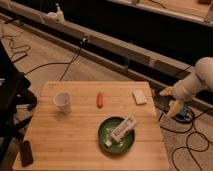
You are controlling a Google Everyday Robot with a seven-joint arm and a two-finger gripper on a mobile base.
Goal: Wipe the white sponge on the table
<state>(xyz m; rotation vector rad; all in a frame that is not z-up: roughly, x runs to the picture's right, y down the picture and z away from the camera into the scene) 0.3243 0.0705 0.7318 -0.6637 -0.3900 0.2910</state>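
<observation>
- The room is a dim workspace: a pale floor (45, 55) crossed by loose black cables (67, 62), and a long dark ledge (115, 47) running diagonally behind.
- The surface (65, 142), a square of light planked wood, fills the lower middle and carries everything. Its items are spread well apart, so each can likely be approached alone.
- The robot's pale arm (199, 77) comes in from the right edge and bends down beside the surface's right side, off the wood and over the floor.
- A green plate (106, 128) sits near the front, right of centre, with a longer white rectangular object (123, 131) lying slantwise across it. That one is not the target.
- A white paper cup (62, 101) stands upright towards the left.
- A flat dark object (26, 153) lies at the front left corner.
- The white sponge (139, 97) lies flat near the back right corner, untouched and apart from its neighbours. It is the item nearest the arm, which probably explains that side of approach.
- The end effector (171, 103) hangs well above table height just beyond the right edge, near the sponge but not over it. It is wide open. It grips nothing that can be seen.
- A small orange-red object (99, 100) lies between cup and sponge.
- Judged from this, wiping has not begun. The next move would be to reach in over the edge and settle on the sponge.
</observation>
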